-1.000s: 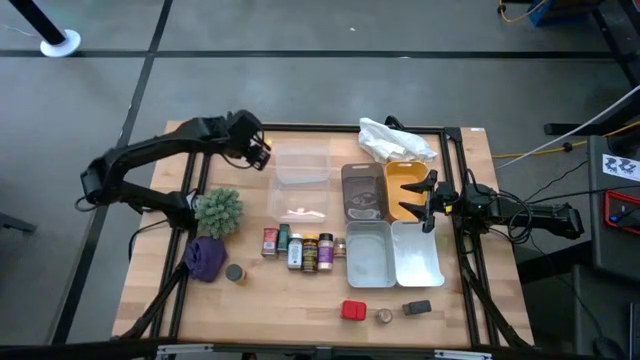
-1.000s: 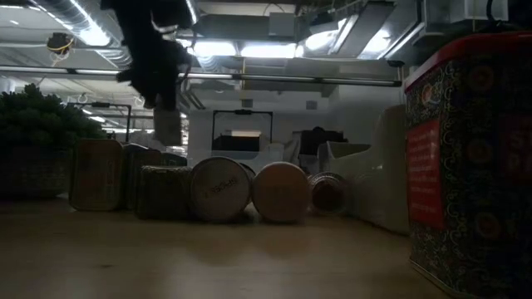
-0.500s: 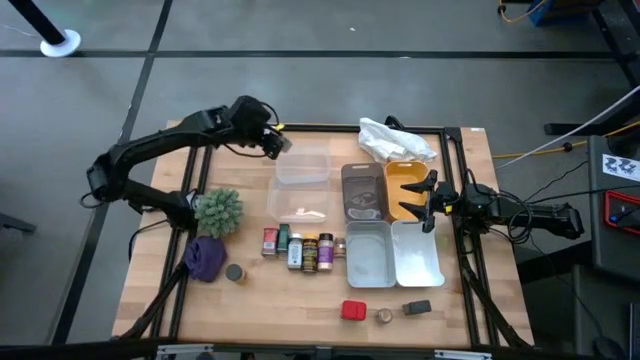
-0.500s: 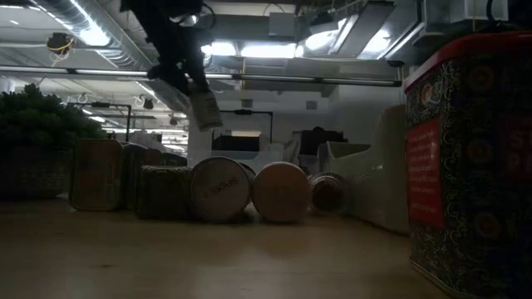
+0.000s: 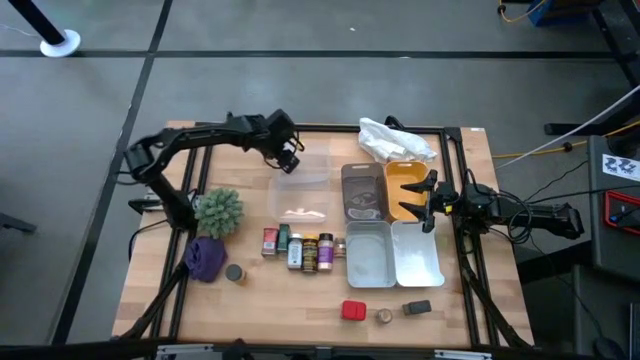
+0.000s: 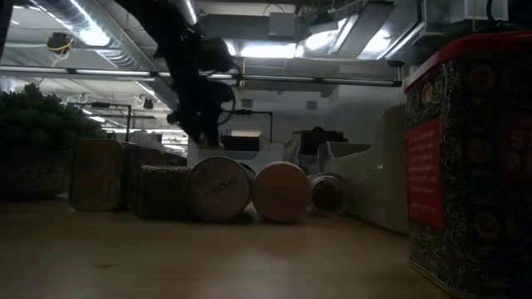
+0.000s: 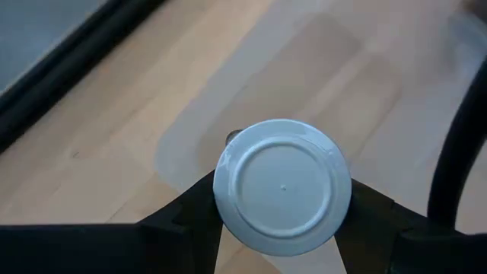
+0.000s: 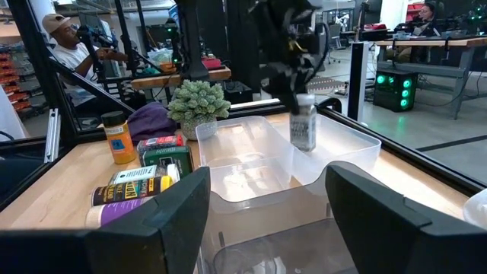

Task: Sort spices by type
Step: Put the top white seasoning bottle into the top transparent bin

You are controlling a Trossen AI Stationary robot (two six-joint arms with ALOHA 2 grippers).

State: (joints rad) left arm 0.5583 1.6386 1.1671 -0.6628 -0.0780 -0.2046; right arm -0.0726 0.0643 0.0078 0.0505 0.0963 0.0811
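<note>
My left gripper point(image 5: 290, 157) hangs over the far clear container point(image 5: 301, 166), shut on a small spice jar point(image 8: 303, 125) with a pale round end point(image 7: 281, 186). A row of spice jars point(image 5: 300, 249) lies on its sides at mid-table. A round tin point(image 5: 234, 272) sits beside the purple cloth point(image 5: 205, 257). A red tin point(image 5: 353, 310), a small round tin point(image 5: 384, 316) and a dark tin point(image 5: 417, 308) stand near the front edge. My right gripper point(image 5: 430, 200) waits open and level at the table's right, over the trays. My left gripper pinches the jar's upper end point(image 7: 228, 179) between its two fingers, one on each side of the round body. The fingers slant down from the table's left. The jar hangs upright below them, lowered into the far clear container.
A second clear container point(image 5: 300, 206) lies nearer, with a dark grey tray point(image 5: 363, 190), an orange tray point(image 5: 405, 188) and two pale trays point(image 5: 368, 253) to its right. A small plant point(image 5: 219, 210) stands at the left and a white bag point(image 5: 395, 140) at the back.
My left gripper has carried the jar from the table's far left corner toward the right edge and down, tipping further downward. It now hangs over the far clear container. The jar stays in its hold.
</note>
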